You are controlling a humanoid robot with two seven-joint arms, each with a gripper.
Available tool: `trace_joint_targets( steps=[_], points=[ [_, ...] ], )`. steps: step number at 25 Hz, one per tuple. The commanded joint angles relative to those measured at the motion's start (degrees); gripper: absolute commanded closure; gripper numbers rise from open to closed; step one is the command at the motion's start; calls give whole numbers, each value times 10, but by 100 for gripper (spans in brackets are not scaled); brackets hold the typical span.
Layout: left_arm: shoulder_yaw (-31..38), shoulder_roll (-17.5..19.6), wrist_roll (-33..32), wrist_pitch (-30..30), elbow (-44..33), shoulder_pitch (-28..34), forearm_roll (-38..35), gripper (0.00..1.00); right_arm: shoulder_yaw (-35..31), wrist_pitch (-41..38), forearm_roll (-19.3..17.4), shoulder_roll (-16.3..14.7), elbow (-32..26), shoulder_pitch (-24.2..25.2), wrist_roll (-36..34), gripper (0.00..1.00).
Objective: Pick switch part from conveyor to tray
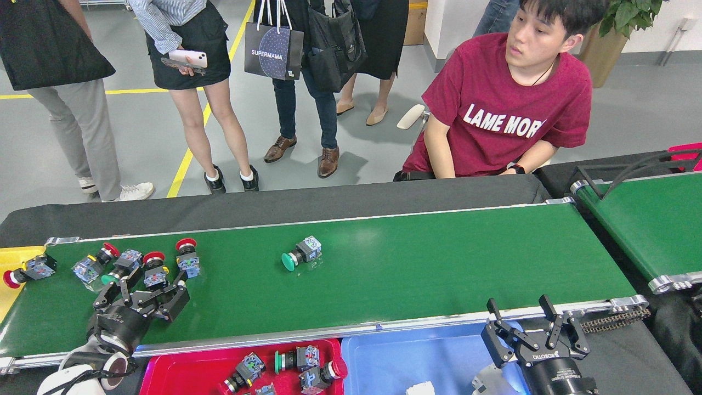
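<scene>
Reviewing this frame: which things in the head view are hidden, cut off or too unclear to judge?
- Red tray: bottom edge cuts it off, so its full contents are unseen.
- Blue tray: the white and grey items inside are cropped by the bottom edge and the right gripper.
- Left gripper: its fingers overlap the switch cluster; contact cannot be told.
- Leftmost switch: at the conveyor end, partly over the yellow bin.

Industrial workshop or factory demonstration floor. A green conveyor (384,274) with silver edge rails carries push-button switch parts (300,254); a second belt (652,219) stands angled at right. Red (181,373) and blue (384,356) sorting trays sit at the near edge. The grey painted floor (137,137) bears yellow lane lines (189,153); onlookers (192,55) stand beyond.
</scene>
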Motion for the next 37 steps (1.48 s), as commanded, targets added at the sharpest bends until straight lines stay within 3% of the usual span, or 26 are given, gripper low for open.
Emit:
trace_joint_targets(
  steps=[1,3,4,11,15,18,20,21,23,24,25,27,29,32,37],
  points=[
    [0,5,2,2,5,-15,-1,18,1,-5,1,2,-7,-3,-5,3],
    [1,4,9,0,19,-19,3,69,11,-4,1,1,-7,-3,-5,3],
    [1,4,9,-5,21,-18,4,80,12,-4,1,1,-7,-3,-5,3],
    [-5,0,36,-22,-9,1,4,92,12,-4,1,1,-8,-2,-5,3],
    [-11,-3,37,-81,-116,62,12,93,12,-4,1,1,-8,2,-6,3],
    [-12,-8,32,-165,-258,164,34,91,12,-4,1,1,-8,3,-6,3],
    [-14,-14,30,-172,-352,245,50,80,12,-4,1,1,-8,4,-6,3],
    [-24,-23,30,-172,-392,286,57,62,12,-4,1,1,-8,4,-6,3],
    [-45,-40,18,-172,-439,339,61,37,12,-4,1,1,-9,3,-6,3],
    [-53,-54,12,-172,-455,360,59,15,12,-4,1,1,-8,4,-6,3],
    [-53,-75,8,-172,-462,375,59,0,12,-4,1,1,-8,4,-6,3],
    [-53,-104,8,-172,-464,387,59,0,12,-4,1,1,-8,4,-6,3],
    [-47,-105,8,-172,-465,390,58,0,12,-4,1,1,-8,4,-6,3],
    [19,-116,9,-172,-466,392,59,0,12,-4,1,1,-9,8,-6,3],
    [104,-127,10,-13,-454,389,63,0,12,-4,1,1,-9,9,-6,3]
  ],
)
